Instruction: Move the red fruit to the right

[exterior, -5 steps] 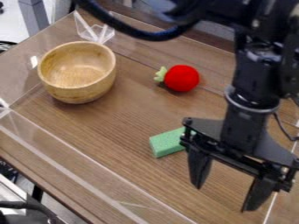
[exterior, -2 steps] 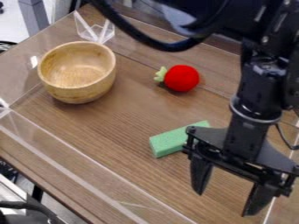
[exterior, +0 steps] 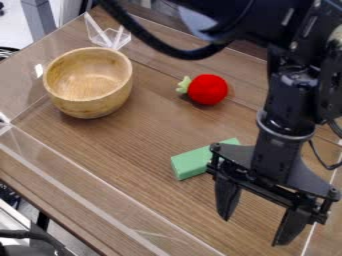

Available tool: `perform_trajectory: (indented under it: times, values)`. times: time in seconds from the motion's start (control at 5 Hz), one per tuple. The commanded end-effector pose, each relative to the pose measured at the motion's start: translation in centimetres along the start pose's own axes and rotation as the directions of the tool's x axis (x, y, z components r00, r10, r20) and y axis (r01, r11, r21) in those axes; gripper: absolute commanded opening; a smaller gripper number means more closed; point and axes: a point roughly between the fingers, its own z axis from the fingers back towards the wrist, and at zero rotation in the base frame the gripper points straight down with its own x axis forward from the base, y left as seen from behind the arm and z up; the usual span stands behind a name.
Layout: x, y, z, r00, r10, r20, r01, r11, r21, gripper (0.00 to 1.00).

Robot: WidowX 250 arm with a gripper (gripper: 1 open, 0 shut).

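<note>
The red fruit (exterior: pixel 207 90) lies on the dark wooden table (exterior: pixel 120 160), toward the far middle of the surface, its green leafy stem (exterior: pixel 183 86) pointing to the picture's left. It rests free, with nothing touching it.

To the left of the fruit, set apart from it, stands a round wooden bowl (exterior: pixel 88 82), upright, near the far left corner of the table; no contents can be made out in it. Nearer the camera than the fruit, and slightly to the right, a flat green block (exterior: pixel 201 161) lies on the table. Part of its right end is hidden behind the arm.

The gripper (exterior: pixel 270 212) hangs at the near right of the table, well apart from the fruit and just beside the green block. Its two dark fingers (exterior: pixel 229 198) point straight down and stand wide apart; nothing is between them. Whether the tips touch the table surface cannot be told from this view. The black arm (exterior: pixel 294 100) rises above it toward the upper right of the frame.

A clear plastic wall (exterior: pixel 54 190) borders the table along its left and near edges.
</note>
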Motion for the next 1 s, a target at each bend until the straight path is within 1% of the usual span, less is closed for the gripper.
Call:
perform_trajectory:
  times: [0.0, 0.2, 0.6, 0.8]
  values:
    - [0.6, -0.5, 1.9, 1.000, 0.014, 0.022, -0.013, 0.999, -0.034, 1.00]
    - [0.6, -0.7, 2.9, 0.999, 0.031, 0.022, -0.030, 0.999, -0.037, 1.00]
    - [0.6, -1.5, 1.3, 1.000, 0.021, -0.010, -0.021, 0.999, -0.024, 1.00]
    - [0.7, -1.6, 0.9, 1.000, 0.015, -0.017, -0.015, 1.000, -0.018, 1.00]
